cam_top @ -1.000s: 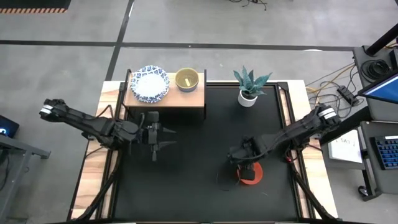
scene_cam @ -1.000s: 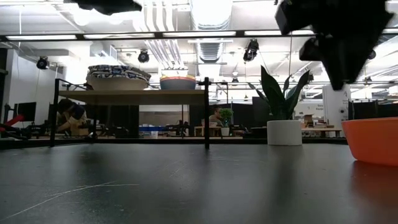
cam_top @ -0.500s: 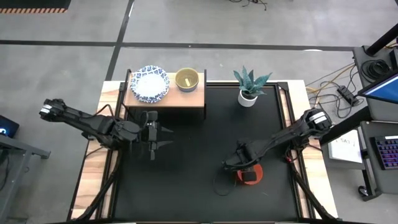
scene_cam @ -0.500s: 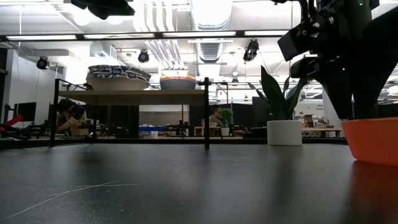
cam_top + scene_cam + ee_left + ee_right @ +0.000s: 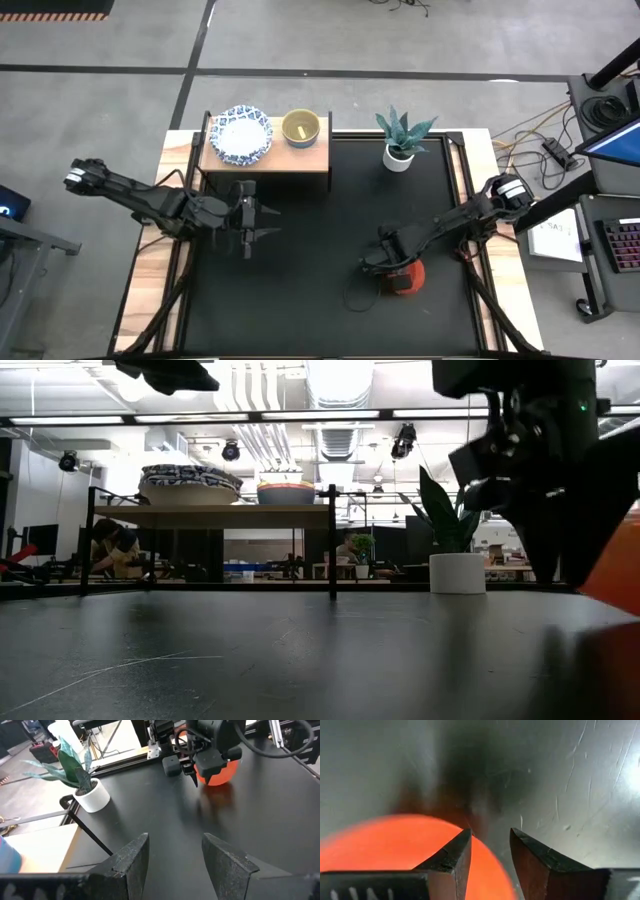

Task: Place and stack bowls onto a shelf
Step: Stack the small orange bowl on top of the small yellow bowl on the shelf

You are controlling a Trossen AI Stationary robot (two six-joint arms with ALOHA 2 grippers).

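Note:
The red bowl [image 5: 412, 278] sits on the black table near its right side, and also shows in the left wrist view [image 5: 220, 770]. My right gripper [image 5: 385, 266] is down at the bowl's left rim, open, with the rim between its fingers [image 5: 490, 834]. My left gripper [image 5: 255, 228] hangs open in the air in front of the shelf [image 5: 270, 160], holding nothing [image 5: 175, 840]. On the shelf's wood top rest a stack of patterned bowls [image 5: 240, 135] and a yellow bowl [image 5: 300, 127]. No purple bowl is in view. My right gripper comes at the red bowl from above, pointing down, at the rim's left side [image 5: 472, 840]. One finger [image 5: 452, 855] stands over the bowl's inside against the rim. The other [image 5: 530, 852] stands outside over the table, apart from the rim. In the low view the bowl [image 5: 620, 565] looks tipped up.
A white pot with a green plant [image 5: 398, 155] stands at the table's far edge, right of the shelf. Bare black table [image 5: 310, 290] lies between the two arms. Thin dark shelf legs [image 5: 331, 540] stand on the table's far left part. A person [image 5: 110, 545] shows in the room behind.
My right gripper has come down and shifted toward the table's near edge, ending with its fingers around the red bowl's left rim. In the low view the bowl has slid toward the right, and its visible part now stands higher and slanted.

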